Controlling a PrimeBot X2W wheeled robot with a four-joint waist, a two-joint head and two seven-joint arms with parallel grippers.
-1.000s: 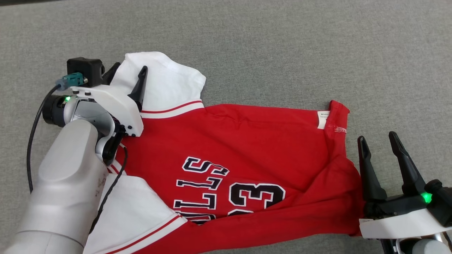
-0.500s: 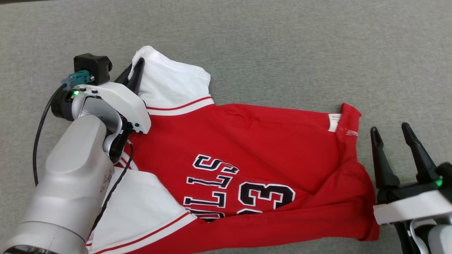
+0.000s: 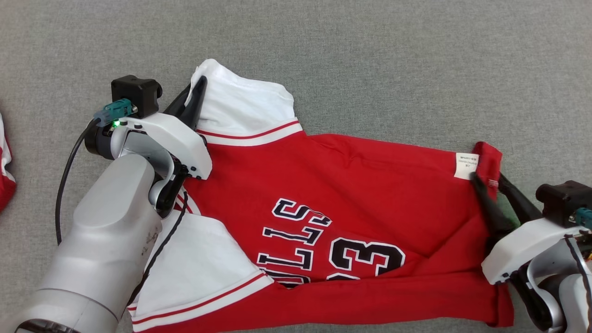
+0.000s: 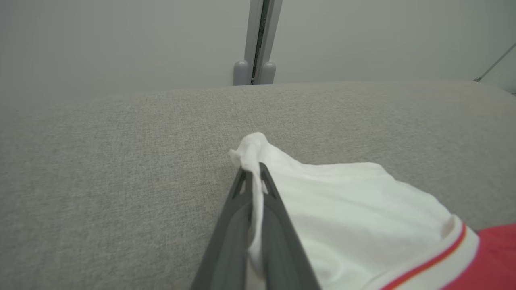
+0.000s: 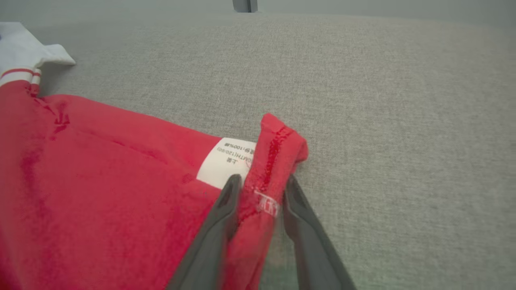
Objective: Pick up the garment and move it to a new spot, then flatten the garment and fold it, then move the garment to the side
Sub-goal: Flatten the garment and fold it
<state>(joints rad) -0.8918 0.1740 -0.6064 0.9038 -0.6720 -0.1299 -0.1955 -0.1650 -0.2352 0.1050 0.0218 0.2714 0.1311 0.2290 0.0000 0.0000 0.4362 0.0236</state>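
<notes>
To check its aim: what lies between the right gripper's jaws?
The hem corner of the red and white fabric jersey, beside its white care label, lies between the right gripper's jaws; the right wrist view shows it.

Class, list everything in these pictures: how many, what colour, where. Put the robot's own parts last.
jersey: one, red with white sleeves and black-and-white lettering, spread across the middle of the head view
care label: one, white, at the jersey's far right hem corner
other cloth: one piece, red and white, head view's left edge
surface: one, grey fabric, under everything
post: one, grey, behind the surface's far edge
left gripper: one, dark, shut on the tip of the far white sleeve
right gripper: one, dark, fingers either side of the red hem corner
left forearm: one, pale grey, lower left
</notes>
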